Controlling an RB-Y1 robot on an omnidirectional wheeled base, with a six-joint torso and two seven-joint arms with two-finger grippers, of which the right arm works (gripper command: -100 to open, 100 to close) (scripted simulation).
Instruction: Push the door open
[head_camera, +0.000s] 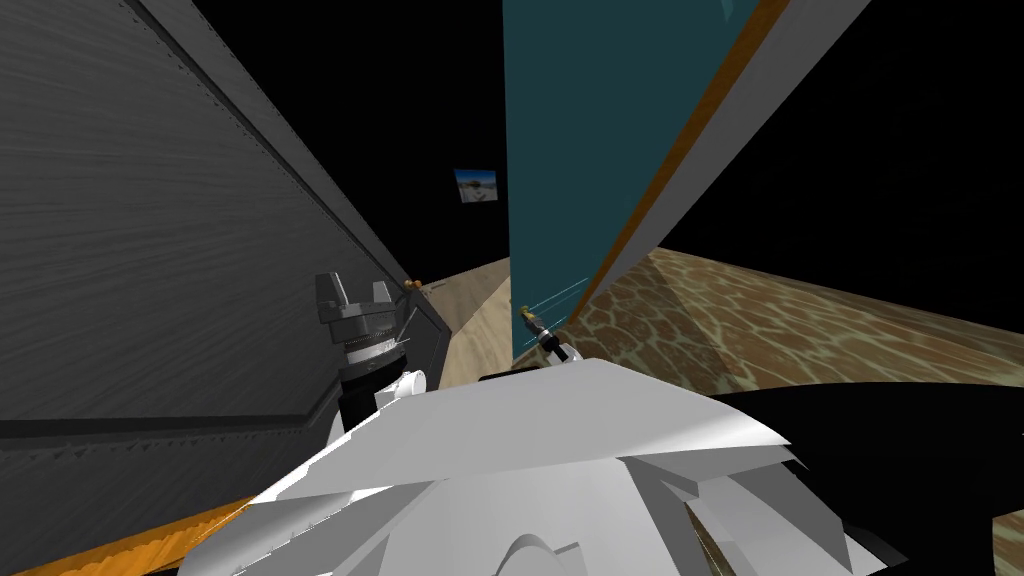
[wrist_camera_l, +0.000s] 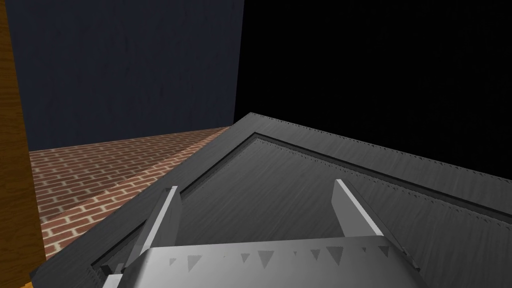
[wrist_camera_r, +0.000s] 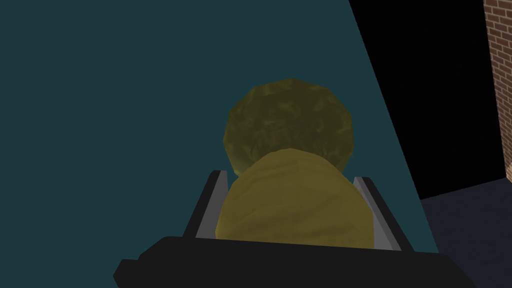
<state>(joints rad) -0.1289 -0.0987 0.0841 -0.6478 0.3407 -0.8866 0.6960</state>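
Note:
A teal door with an orange edge stands upright ahead of me. In the right wrist view the teal door carries a dull yellow round knob. My right gripper is shut on that knob, one finger pressing each side. The head view shows the right gripper low at the teal door's near edge. To my left a dark grey panelled door slants away. My left gripper hangs just in front of it, open and holding nothing, and its wrist view has the left gripper over the grey door's panel.
The grey door has a small orange knob at its far edge. A brown patterned floor spreads to the right. A brick floor and a dark blue wall lie past the grey door. Black areas surround both doors.

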